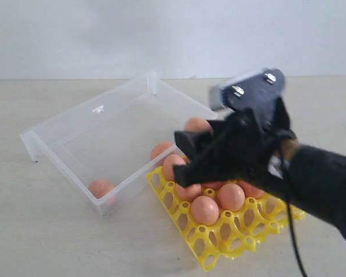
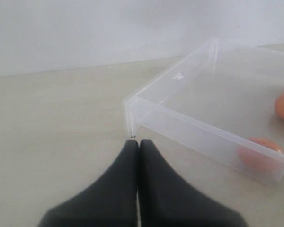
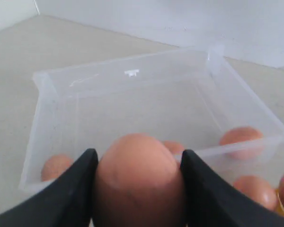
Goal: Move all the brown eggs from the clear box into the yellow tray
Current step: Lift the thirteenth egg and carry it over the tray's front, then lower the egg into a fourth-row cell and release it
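Observation:
My right gripper [image 1: 181, 158] is shut on a brown egg [image 3: 137, 179], held above the left corner of the yellow tray [image 1: 219, 245] beside the clear box [image 1: 63, 124]. That egg [image 1: 173, 165] shows between the black fingers in the exterior view. Several eggs sit in the tray's cups, one at the front [image 1: 205, 209]. The box holds three more: one in its near corner [image 1: 101, 187] and two by the tray side [image 1: 161, 151]. My left gripper [image 2: 135, 142] is shut on nothing, its tips just short of a box corner [image 2: 130, 118]; it is out of the exterior view.
The right arm [image 1: 323, 184] covers the tray's back half, so the cups there are hidden. Pale bare tabletop [image 1: 52, 236] surrounds the box and tray. A white wall [image 1: 161, 34] stands behind the table.

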`<state>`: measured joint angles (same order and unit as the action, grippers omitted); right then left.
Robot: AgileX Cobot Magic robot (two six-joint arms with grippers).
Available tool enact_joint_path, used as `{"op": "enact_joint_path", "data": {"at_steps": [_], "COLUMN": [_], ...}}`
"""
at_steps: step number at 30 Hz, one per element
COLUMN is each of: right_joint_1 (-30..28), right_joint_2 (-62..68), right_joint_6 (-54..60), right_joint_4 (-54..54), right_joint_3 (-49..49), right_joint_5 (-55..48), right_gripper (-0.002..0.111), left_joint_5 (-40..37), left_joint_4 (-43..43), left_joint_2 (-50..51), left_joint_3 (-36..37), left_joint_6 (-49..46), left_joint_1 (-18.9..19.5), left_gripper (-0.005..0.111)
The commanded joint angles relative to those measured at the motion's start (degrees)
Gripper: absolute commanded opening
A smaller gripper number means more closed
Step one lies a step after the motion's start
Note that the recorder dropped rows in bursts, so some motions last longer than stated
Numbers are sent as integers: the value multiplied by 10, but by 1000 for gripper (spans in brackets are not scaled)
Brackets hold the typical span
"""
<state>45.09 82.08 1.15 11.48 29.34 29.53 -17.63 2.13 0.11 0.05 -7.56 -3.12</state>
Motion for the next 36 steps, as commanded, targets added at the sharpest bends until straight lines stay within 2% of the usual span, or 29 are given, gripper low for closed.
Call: {"op": "enact_joint_path", "data": {"at_steps": [1, 2, 3, 6, 8, 10, 11, 13, 14, 25, 31, 36], "right_joint_1": [1, 1, 1, -7, -50, -120, -167, -219, -226, -229, -229, -229], "right_joint_2": [-105, -118, -118, -93, -61, -6, 33, 87, 105, 153, 152, 152], "right_joint_6": [-232, -331, -353, -334, -321, -325, -357, -419, -426, -395, -331, -321], "right_joint_4": [-280, -394, -432, -427, -427, -453, -511, -624, -655, -655, -588, -582], "right_joint_3": [-146, -158, -160, -160, -160, -159, -151, -131, -127, -126, -126, -126], "right_joint_5": [80, 79, 78, 75, 94, 145, 193, 268, 292, 261, 250, 179], "right_gripper": [0, 0, 0, 0, 0, 0, 0, 0, 0, 0, 0, 0], "left_joint_5": [5, 5, 5, 5, 5, 5, 5, 5, 5, 5, 5, 5], "left_joint_4": [-1, -1, -1, -1, -1, -1, -1, -1, -1, -1, -1, -1], "left_joint_2": [-1, -1, -1, -1, -1, -1, -1, -1, -1, -1, -1, -1], "left_joint_3": [-1, -1, -1, -1, -1, -1, -1, -1, -1, -1, -1, -1], "left_joint_6": [0, 0, 0, 0, 0, 0, 0, 0, 0, 0, 0, 0], "left_joint_1": [2, 2, 2, 2, 2, 2, 2, 2, 2, 2, 2, 2], "left_gripper": [-4, -4, -4, -4, -4, -4, -4, -4, -4, -4, -4, -4]}}
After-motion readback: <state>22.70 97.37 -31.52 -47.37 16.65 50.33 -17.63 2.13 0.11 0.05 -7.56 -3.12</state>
